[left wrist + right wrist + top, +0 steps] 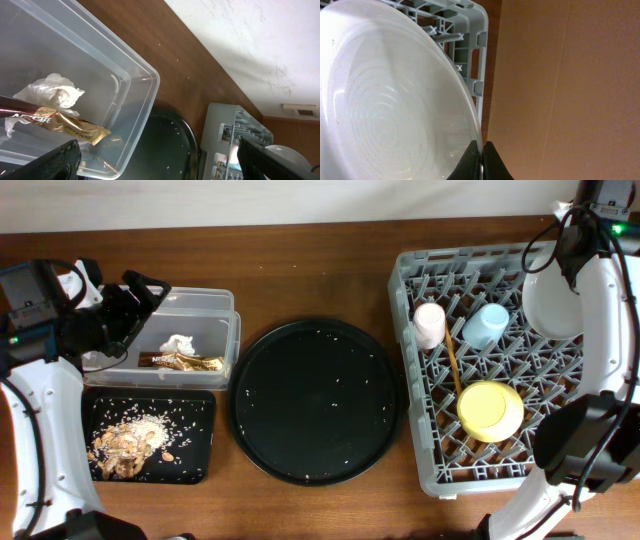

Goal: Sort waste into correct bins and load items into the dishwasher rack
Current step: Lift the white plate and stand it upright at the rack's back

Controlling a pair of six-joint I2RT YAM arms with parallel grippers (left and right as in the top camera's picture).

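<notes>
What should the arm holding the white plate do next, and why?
Probably the right gripper should open slowly and let go. It pinches the rim of the white plate, which already leans on edge in the far corner of the grey rack. Whether the plate sits between pegs is hidden.

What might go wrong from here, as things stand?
The right gripper pinches the white plate only at its rim, beside the dishwasher rack corner wall; it might slip, or tip outward over the edge when let go. The left gripper hangs open over the clear tub; if lowered carelessly, a finger might catch the tub's wall and shove it.
</notes>
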